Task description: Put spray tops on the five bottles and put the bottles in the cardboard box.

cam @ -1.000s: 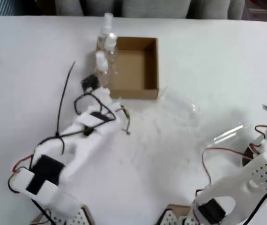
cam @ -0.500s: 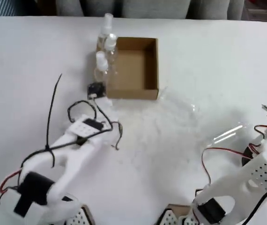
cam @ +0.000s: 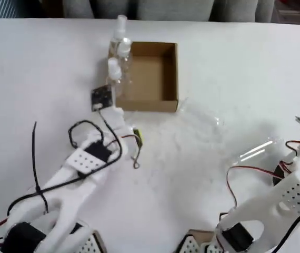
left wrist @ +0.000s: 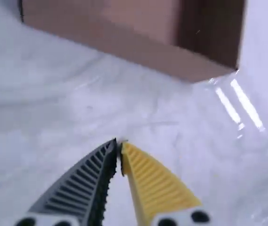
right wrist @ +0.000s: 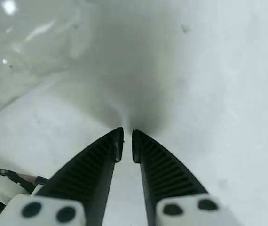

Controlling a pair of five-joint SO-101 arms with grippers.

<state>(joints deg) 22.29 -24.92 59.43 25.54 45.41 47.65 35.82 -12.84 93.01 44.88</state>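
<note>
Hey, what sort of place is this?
Probably a robotics test bench in a lab or office: white plastic left arm and right arm with loose wiring on a white table, clear plastic spray bottles at an open brown cardboard box, grey chair backs behind.

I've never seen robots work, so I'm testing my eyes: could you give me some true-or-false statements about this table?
The cardboard box is open on top. True.
The left end effector holds a bottle. False: it is shut and empty.
Bottles wearing spray tops stand upright at the box. True.
The right end effector hangs over the box. False: it is above the white table, apart from the box.
</note>
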